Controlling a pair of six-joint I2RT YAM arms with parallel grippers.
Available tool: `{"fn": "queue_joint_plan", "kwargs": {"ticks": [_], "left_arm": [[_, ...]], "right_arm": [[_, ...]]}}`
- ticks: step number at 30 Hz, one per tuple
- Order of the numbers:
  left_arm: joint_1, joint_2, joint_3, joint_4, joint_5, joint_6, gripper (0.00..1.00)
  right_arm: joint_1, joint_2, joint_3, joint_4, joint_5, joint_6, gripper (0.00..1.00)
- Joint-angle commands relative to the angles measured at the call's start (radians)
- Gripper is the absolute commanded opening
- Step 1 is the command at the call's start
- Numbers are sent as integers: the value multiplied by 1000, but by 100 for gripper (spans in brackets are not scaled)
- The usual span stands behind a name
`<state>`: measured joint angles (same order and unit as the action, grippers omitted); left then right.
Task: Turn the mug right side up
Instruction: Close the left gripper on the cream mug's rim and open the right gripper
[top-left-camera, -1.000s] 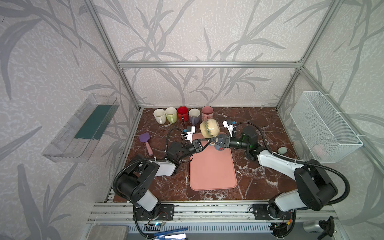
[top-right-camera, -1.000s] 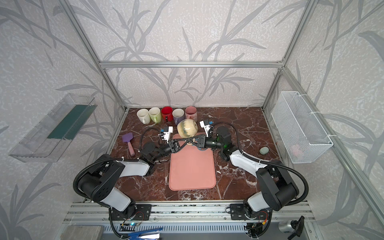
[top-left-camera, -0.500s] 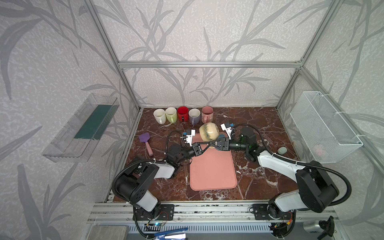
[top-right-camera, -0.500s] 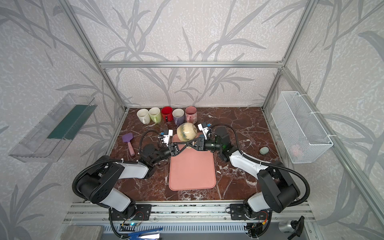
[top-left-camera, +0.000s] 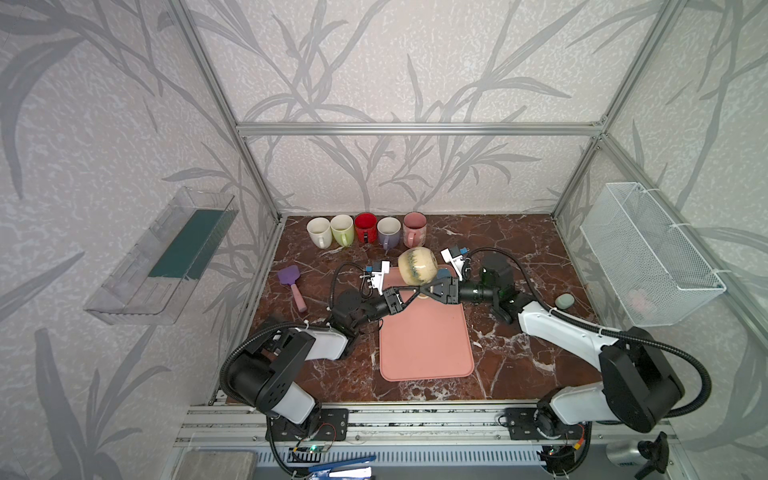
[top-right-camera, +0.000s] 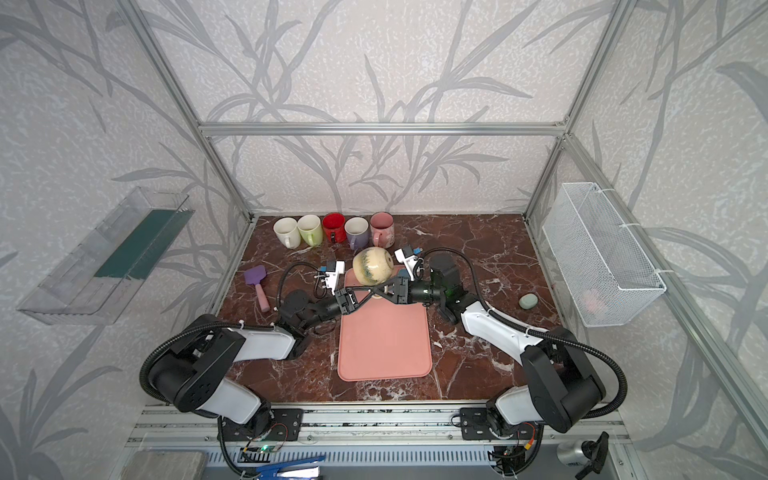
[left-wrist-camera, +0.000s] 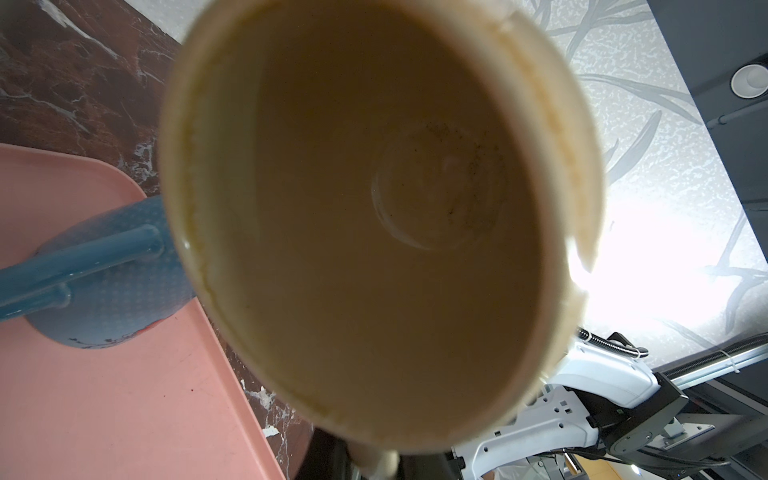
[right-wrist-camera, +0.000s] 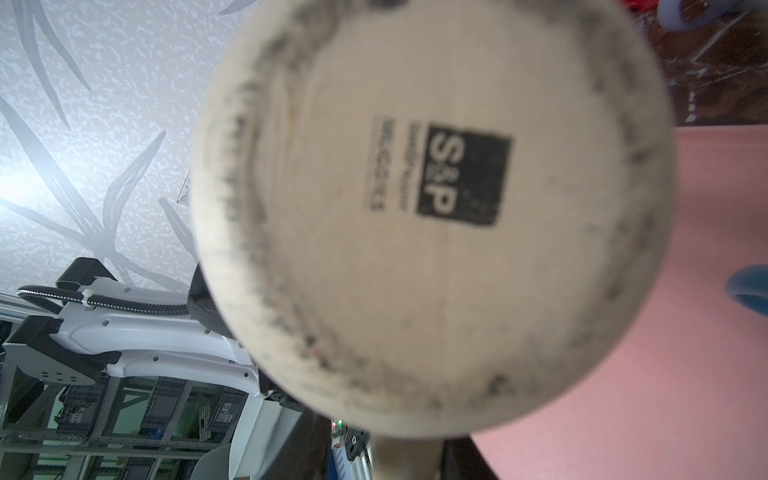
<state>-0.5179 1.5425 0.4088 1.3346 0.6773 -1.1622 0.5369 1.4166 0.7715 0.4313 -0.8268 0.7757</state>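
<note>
A cream mug (top-left-camera: 417, 264) (top-right-camera: 372, 266) with a greenish streaked band hangs on its side above the far end of the pink mat (top-left-camera: 426, 345). Its mouth (left-wrist-camera: 374, 199) faces the left arm and its stamped base (right-wrist-camera: 436, 199) faces the right arm. My left gripper (top-left-camera: 424, 287) (left-wrist-camera: 376, 461) is shut on the mug's handle under the body. My right gripper (top-left-camera: 420, 291) (right-wrist-camera: 409, 457) meets it from the opposite side; its fingers straddle the same handle, with a gap showing beside one finger.
Several upright mugs (top-left-camera: 365, 230) line the back wall. A blue object (left-wrist-camera: 104, 270) sits on the mat's far end under the mug. A purple spatula (top-left-camera: 293, 284) lies left, a grey-green lump (top-left-camera: 564, 301) right. A wire basket (top-left-camera: 648, 253) and a clear shelf (top-left-camera: 166, 253) hang on the walls.
The mug has shifted slightly toward the front. The right gripper has closed in on the handle beside the left one, and its jaws have widened. The left grip is unchanged.
</note>
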Motion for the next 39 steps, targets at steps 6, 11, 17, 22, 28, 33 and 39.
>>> {"fn": "queue_joint_plan", "kwargs": {"ticks": [6, 11, 17, 22, 28, 33, 39], "left_arm": [[10, -42, 0, 78, -13, 27, 0], [10, -38, 3, 80, -9, 30, 0], [10, -31, 13, 79, 1, 32, 0], [8, -25, 27, 78, 7, 27, 5], [3, -19, 42, 77, 15, 25, 12], [-1, -16, 54, 77, 21, 25, 17], [-6, -16, 66, 78, 30, 25, 23]], "right_arm": [[-4, -38, 42, 16, -12, -19, 20], [-4, -22, 40, 48, -17, 5, 10], [-3, -9, 40, 61, -21, 18, 0], [7, 5, 37, 113, -45, 46, 0], [17, 19, 38, 142, -55, 60, 0], [21, 34, 38, 161, -60, 70, 0], [25, 47, 43, 169, -60, 74, 0]]}}
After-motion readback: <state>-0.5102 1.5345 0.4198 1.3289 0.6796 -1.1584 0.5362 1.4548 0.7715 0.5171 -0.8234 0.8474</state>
